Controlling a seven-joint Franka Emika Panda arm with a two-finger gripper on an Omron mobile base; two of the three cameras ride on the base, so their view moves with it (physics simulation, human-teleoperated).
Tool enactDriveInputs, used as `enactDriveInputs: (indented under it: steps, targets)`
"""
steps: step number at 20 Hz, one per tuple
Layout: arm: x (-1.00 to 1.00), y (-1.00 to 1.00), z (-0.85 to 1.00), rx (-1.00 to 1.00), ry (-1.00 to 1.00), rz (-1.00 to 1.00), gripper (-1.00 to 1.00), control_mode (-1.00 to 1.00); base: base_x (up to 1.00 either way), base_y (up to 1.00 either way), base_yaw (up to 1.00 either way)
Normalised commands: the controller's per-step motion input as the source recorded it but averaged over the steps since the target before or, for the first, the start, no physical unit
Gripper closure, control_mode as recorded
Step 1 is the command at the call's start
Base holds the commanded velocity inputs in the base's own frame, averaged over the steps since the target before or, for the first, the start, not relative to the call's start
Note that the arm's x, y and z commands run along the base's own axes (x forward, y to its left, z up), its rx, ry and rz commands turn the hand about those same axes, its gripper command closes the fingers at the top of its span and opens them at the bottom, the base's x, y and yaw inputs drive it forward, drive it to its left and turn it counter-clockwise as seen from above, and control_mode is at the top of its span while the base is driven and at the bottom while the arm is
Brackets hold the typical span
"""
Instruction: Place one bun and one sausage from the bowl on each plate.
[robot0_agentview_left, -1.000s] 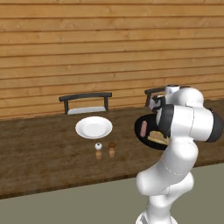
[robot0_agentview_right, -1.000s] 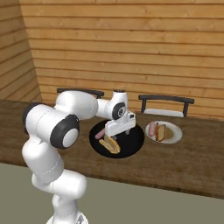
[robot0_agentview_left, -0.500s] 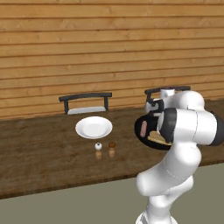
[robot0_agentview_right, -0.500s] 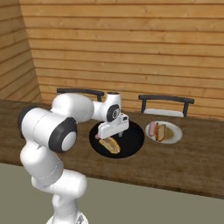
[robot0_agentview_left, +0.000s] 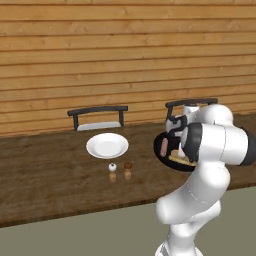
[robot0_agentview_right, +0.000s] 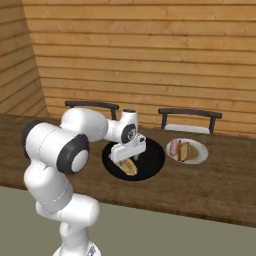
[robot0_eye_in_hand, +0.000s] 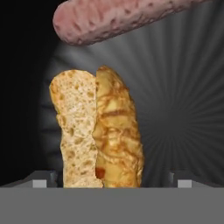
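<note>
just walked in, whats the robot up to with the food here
It is serving buns and sausages from the black bowl onto plates. The far plate already holds a pair; the near plate has none. The gripper hangs over the bowl, jaws open around the remaining bun, with the sausage beside it.

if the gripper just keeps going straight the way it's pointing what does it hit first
Most likely the bun in the black bowl: it lies centred between the open gripper's fingers, though depth is unclear.
</note>
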Motion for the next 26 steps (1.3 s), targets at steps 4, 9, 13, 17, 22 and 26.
enactDriveInputs:
  steps: [4, 9, 13, 17, 22, 26]
  targets:
    - [0.00, 0.00, -0.22, 0.02, 0.02, 0.00, -1.00, -1.00, 0.00, 0.00, 0.00]
    - [0.17, 0.00, 0.00, 0.00, 0.00, 0.00, -1.00, -1.00, 0.00, 0.00, 0.00]
    - [0.04, 0.00, -0.01, 0.00, 0.00, 0.00, -1.00, -1.00, 0.00, 0.00, 0.00]
    - [0.00, 0.00, 0.00, 0.00, 0.00, 0.00, -1.00, -1.00, 0.00, 0.00, 0.00]
    - [0.00, 0.00, 0.00, 0.00, 0.00, 0.00, 1.00, -1.00, 0.00, 0.00, 0.00]
    - [0.00, 0.00, 0.00, 0.00, 0.00, 0.00, 1.00, -1.00, 0.00, 0.00, 0.00]
